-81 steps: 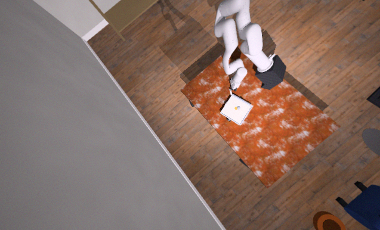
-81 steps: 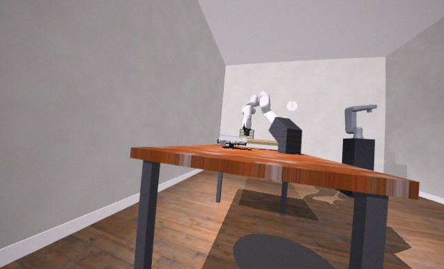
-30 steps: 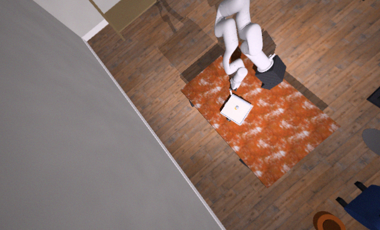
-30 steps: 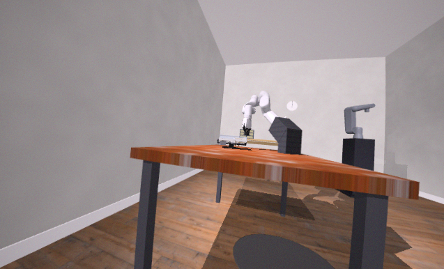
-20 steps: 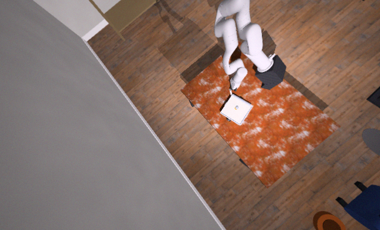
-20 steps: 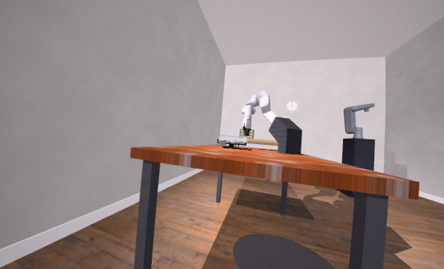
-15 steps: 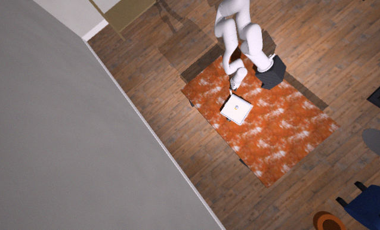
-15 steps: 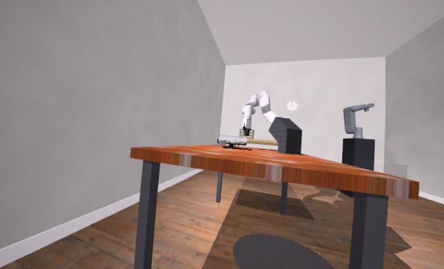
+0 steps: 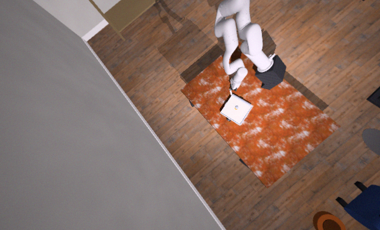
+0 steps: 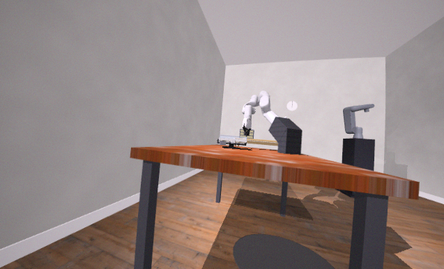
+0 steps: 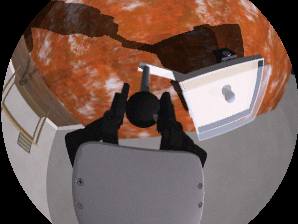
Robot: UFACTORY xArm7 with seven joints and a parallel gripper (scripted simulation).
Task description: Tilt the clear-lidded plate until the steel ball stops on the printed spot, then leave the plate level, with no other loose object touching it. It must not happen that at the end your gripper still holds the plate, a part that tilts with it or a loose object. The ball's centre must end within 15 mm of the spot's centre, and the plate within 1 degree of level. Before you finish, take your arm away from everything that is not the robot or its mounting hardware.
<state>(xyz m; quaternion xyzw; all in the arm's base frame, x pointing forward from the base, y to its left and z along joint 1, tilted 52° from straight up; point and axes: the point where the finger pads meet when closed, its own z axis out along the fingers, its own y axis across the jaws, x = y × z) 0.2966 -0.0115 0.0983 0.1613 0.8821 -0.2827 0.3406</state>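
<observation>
The white square plate (image 9: 236, 109) with a clear lid stands raised on a small stand above the orange table top; it also shows in the wrist view (image 11: 222, 94) and, side-on and close to level, in the exterior view (image 10: 232, 140). The steel ball (image 9: 236, 106) sits near the plate's middle, right at the orange printed spot (image 9: 235, 108); in the wrist view the ball (image 11: 229, 92) hides the spot. My gripper (image 11: 144, 95) is shut on the dark round knob (image 11: 141, 107) of the plate's handle, at the plate's corner nearest the arm (image 9: 231, 91).
The arm's dark base block (image 9: 271, 72) stands on the table beside the plate. A second grey arm on a dark pedestal (image 10: 357, 139) stands beyond the table. A blue chair (image 9: 373, 205) and a wall (image 9: 59, 134) flank the table.
</observation>
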